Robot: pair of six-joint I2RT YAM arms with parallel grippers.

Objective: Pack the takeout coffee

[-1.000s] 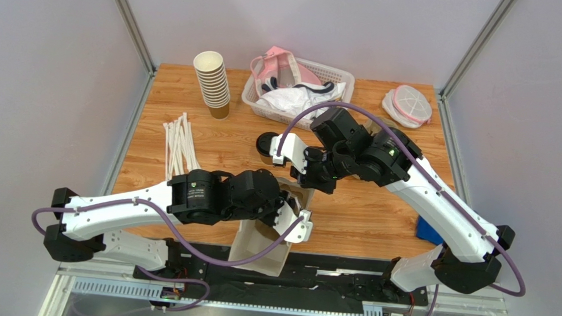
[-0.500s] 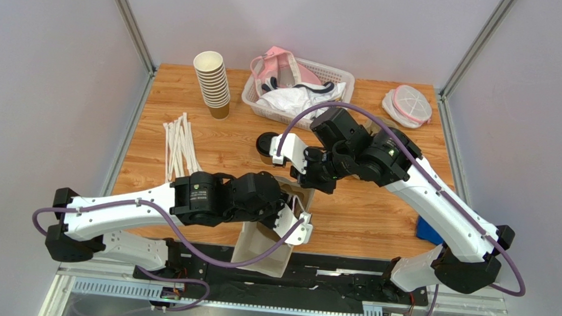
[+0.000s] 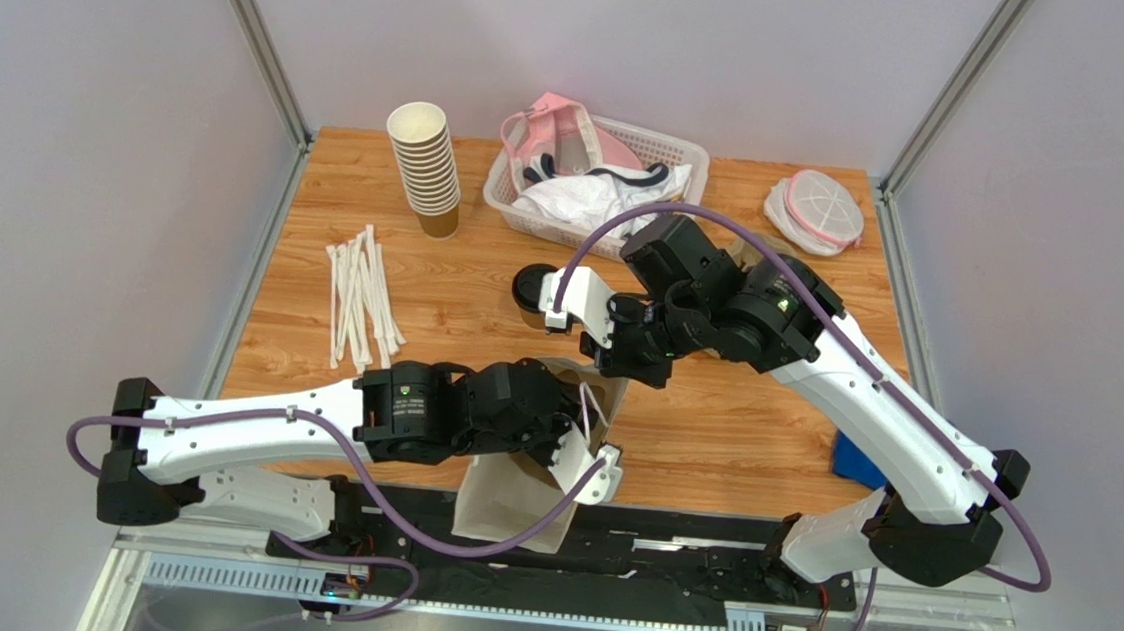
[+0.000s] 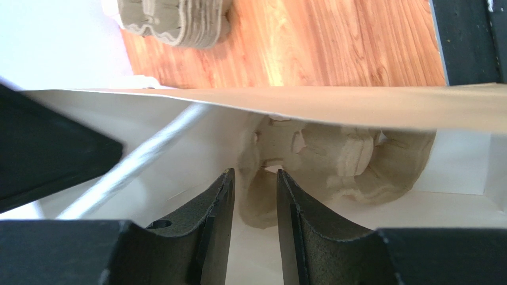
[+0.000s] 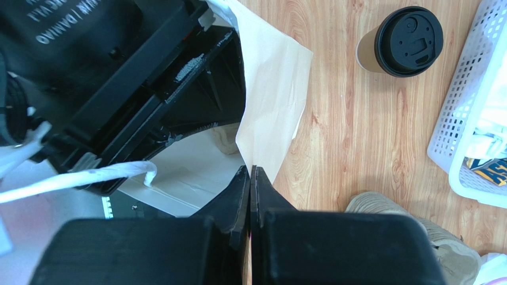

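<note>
While our right gripper (image 5: 250, 172) pinches the brown paper bag (image 5: 274, 89) open and our left gripper (image 4: 254, 178) waits narrowly parted inside, the black-lidded kraft paper cup (image 5: 408, 40) stands unpacked on the wooden table (image 5: 339, 136).

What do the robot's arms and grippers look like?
The left arm and right arm have white links, black joints and looping purple cables. White lettering marks one. The left gripper and right gripper have black, tapered fingers.
</note>
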